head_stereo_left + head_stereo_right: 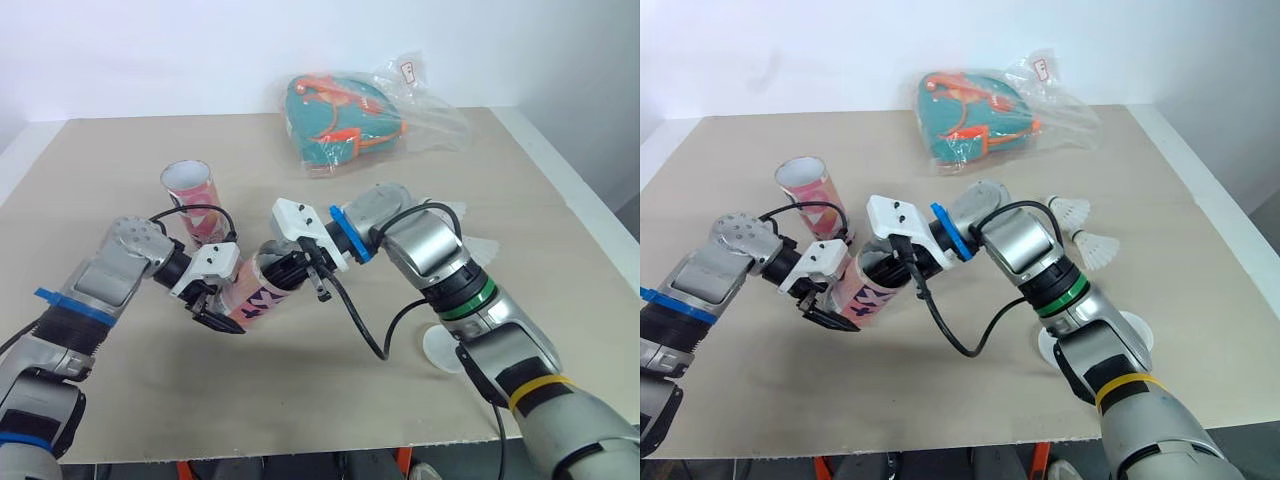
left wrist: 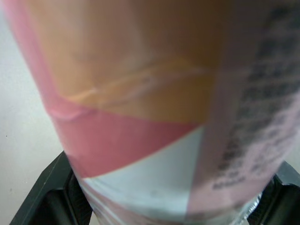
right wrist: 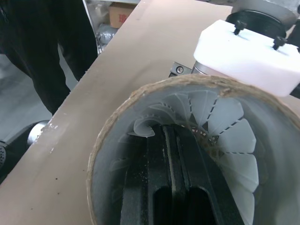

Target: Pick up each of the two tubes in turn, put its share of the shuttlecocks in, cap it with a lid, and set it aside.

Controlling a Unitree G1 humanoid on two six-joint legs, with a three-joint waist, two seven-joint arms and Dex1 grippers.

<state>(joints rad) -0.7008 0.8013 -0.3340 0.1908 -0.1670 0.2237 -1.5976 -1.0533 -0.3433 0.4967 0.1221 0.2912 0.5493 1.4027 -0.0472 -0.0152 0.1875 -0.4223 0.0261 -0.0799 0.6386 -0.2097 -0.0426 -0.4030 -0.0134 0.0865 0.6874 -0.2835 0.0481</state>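
A pink and white tube (image 1: 256,297) lies tilted above the table with my left gripper (image 1: 214,304) shut around its lower body; its black fingers (image 2: 44,194) flank the tube wall (image 2: 150,117). My right gripper (image 3: 171,137) reaches into the tube's open mouth (image 3: 154,89), its fingers pressed together on the feathered skirt of a white shuttlecock (image 3: 225,126) inside. A second pink tube (image 1: 190,199) stands upright behind my left arm. Two loose shuttlecocks (image 1: 1070,210) (image 1: 1096,249) lie on the table to the right.
A white lid (image 1: 443,350) rests on the table under my right forearm. A teal and orange item in a clear plastic bag (image 1: 345,120) sits at the back. Beyond the table edge (image 3: 70,108), a person's dark-clothed legs (image 3: 42,47) stand.
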